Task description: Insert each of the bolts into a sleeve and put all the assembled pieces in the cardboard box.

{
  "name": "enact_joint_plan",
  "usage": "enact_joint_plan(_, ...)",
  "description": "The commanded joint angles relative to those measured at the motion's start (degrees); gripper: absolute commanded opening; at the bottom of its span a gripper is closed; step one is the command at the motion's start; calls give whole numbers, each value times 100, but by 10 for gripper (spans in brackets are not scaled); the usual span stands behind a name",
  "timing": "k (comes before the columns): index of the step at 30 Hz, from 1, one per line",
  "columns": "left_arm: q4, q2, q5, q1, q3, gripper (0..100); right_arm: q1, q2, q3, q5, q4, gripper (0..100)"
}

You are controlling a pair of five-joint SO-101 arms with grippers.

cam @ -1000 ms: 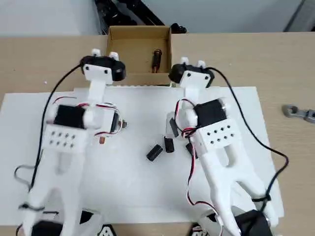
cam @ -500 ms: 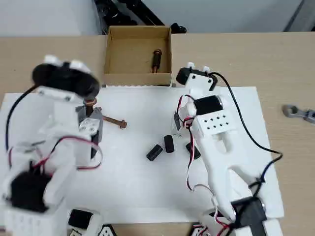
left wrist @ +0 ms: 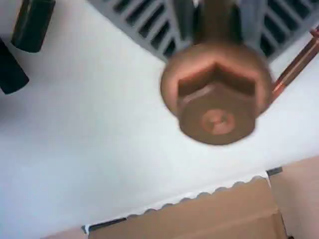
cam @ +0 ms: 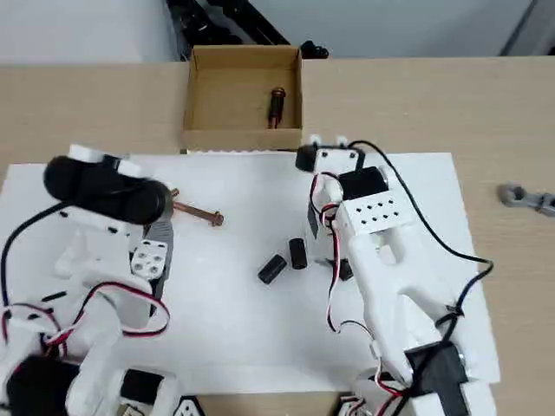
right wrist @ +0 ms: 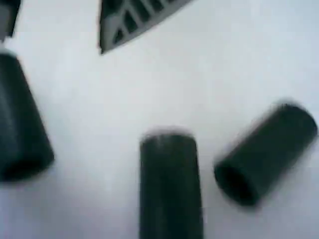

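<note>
My left gripper is shut on a copper bolt, held above the white sheet with its hex head toward the camera. A second bolt lies on the sheet beside it, and its shaft shows in the left wrist view. Three black sleeves lie mid-sheet: one, one, and one half under the right arm. My right gripper hangs open just over them, holding nothing. The cardboard box at the back holds one assembled piece.
The white sheet covers the table's front half. A metal wrench lies on the bare wood at the far right. Both arms' bodies and cables stand over the sheet's left and right sides.
The left arm has drawn back from the box front and risen at the left with a bolt in its gripper. The right arm's gripper has come back from the box toward the sleeves.
</note>
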Motion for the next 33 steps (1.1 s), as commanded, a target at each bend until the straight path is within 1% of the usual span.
enact_joint_plan(1,-18,-185,-53,0,22,6,66,-365,-35,554,163,108)
enact_joint_plan(6,0,-246,-53,0,31,6,75,-382,-18,1108,154,108)
enact_joint_plan(10,26,-246,-53,0,31,6,75,-365,-9,1327,145,108)
enact_joint_plan(14,26,-246,-53,0,31,6,75,-382,97,1363,127,108)
enact_joint_plan(20,26,-246,-53,0,31,6,75,-418,818,1486,-585,113)
enact_joint_plan(27,26,-246,-53,0,31,6,75,-409,985,1503,-1095,228)
enact_joint_plan(33,26,-246,-53,0,31,6,84,-400,985,1802,-1068,235)
